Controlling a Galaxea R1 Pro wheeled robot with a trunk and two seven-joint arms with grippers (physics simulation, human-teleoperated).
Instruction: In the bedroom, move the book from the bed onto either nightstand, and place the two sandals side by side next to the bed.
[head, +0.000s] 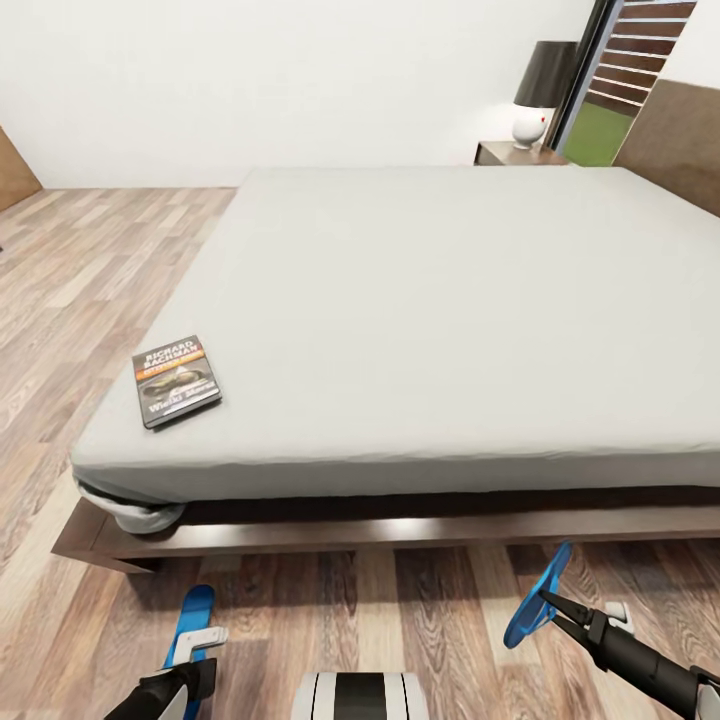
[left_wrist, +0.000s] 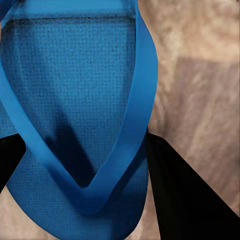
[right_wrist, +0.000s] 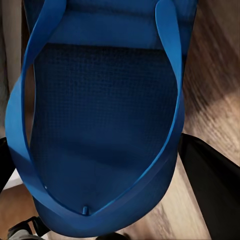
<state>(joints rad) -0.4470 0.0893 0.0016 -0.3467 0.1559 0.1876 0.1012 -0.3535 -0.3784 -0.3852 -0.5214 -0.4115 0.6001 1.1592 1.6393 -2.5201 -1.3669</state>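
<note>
The book (head: 177, 380) lies flat on the pale mattress of the bed (head: 450, 320), near its front left corner. One blue sandal (head: 190, 618) is low over the floor in front of the bed, with my left gripper (head: 196, 642) shut on it; in the left wrist view the dark fingers (left_wrist: 182, 200) flank the sandal (left_wrist: 75, 100) at its toe end. The other sandal (head: 533, 597) hangs tilted on edge above the floor in my right gripper (head: 550, 603). The right wrist view shows this sandal (right_wrist: 100, 115) between the fingers (right_wrist: 210, 185). A nightstand (head: 512, 153) stands beyond the bed's far side.
A white-based lamp with a dark shade (head: 540, 95) stands on the nightstand. Wood floor (head: 90, 270) runs along the bed's left side and in front of it. The dark bed frame (head: 400, 530) juts out low at the front. A headboard (head: 670, 140) is at the right.
</note>
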